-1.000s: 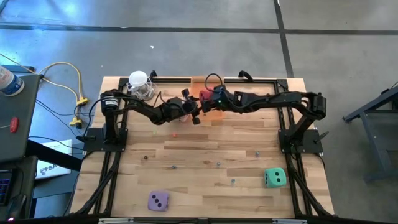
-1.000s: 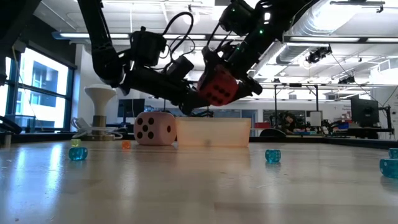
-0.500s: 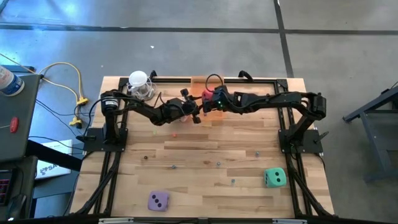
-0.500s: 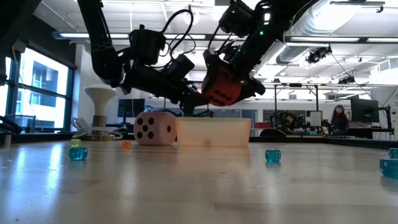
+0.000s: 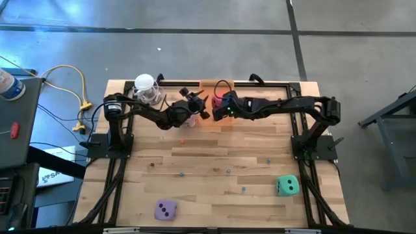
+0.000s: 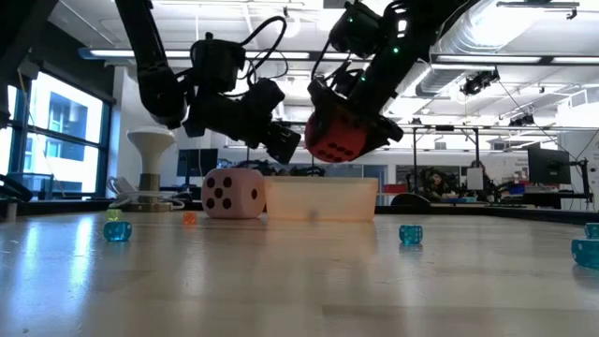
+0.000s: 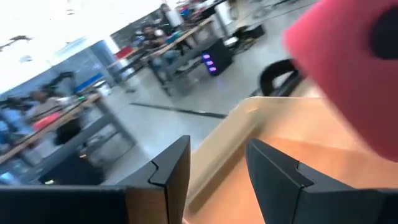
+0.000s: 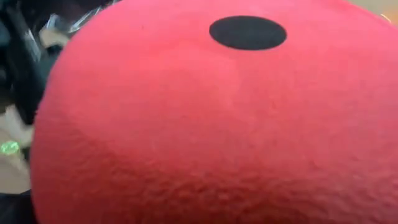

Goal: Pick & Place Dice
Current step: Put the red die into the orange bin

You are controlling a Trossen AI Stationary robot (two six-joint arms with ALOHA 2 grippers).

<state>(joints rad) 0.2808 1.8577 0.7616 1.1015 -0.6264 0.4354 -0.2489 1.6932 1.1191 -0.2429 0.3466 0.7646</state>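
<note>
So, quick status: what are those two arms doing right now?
Right gripper holds red die above the tan bin. Left gripper open, empty, close beside it. Pink die beside bin.

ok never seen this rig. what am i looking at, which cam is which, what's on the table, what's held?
Two robot arms at a wooden table. The cameras: one overhead, one level with the tabletop, one on each wrist.

The right gripper is holding the red die, which hangs above a shallow tan bin at the table's far edge. That die fills the right wrist view. The left gripper is open and empty beside it.

On the table: a pink die by the bin, a teal-green die, a purple die, plus scattered small beads.
</note>
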